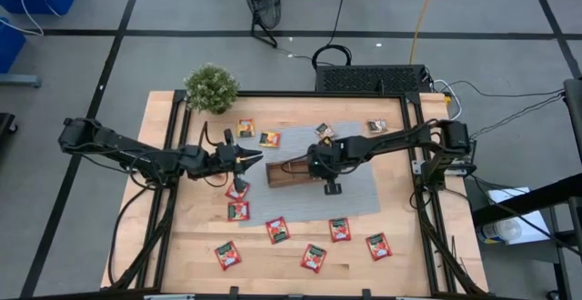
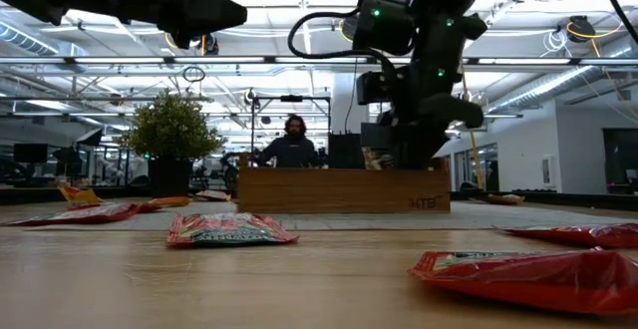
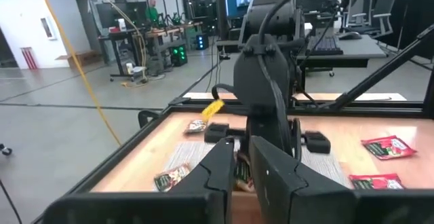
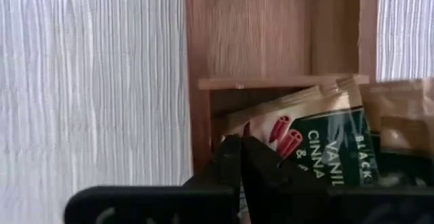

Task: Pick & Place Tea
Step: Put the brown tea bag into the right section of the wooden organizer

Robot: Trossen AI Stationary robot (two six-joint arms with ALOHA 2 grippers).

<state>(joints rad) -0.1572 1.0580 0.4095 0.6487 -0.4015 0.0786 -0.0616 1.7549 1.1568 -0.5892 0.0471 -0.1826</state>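
Note:
The brown wooden tray (image 1: 289,174) lies on a grey mat (image 1: 359,191). My right gripper (image 1: 329,165) is lowered into the tray's right end (image 2: 399,160), shut on a grey-brown tea sachet (image 4: 319,139). My left gripper (image 1: 256,161) hovers above the table just left of the tray, its fingers (image 3: 218,173) nearly together and holding nothing. Several red sachets (image 1: 277,230) lie flat on the near wood. Two orange-yellow ones (image 1: 269,139) and two grey-brown ones (image 1: 325,132) lie farther back. My right gripper comes from above, pointing down into the tray's compartment (image 4: 217,102). Its fingers (image 4: 227,159) close at the pale corner edge (image 4: 234,123) of the grey-brown sachet. The fingers hide the place of contact. The sachet stands tilted in the compartment, its top above the tray's rim (image 2: 374,158).
A small green potted plant (image 1: 212,88) stands at the far left corner. A black frame rail (image 1: 300,95) borders the table. A red sachet (image 1: 238,189) lies right under the left arm. A person (image 2: 292,142) sits in the room behind the table.

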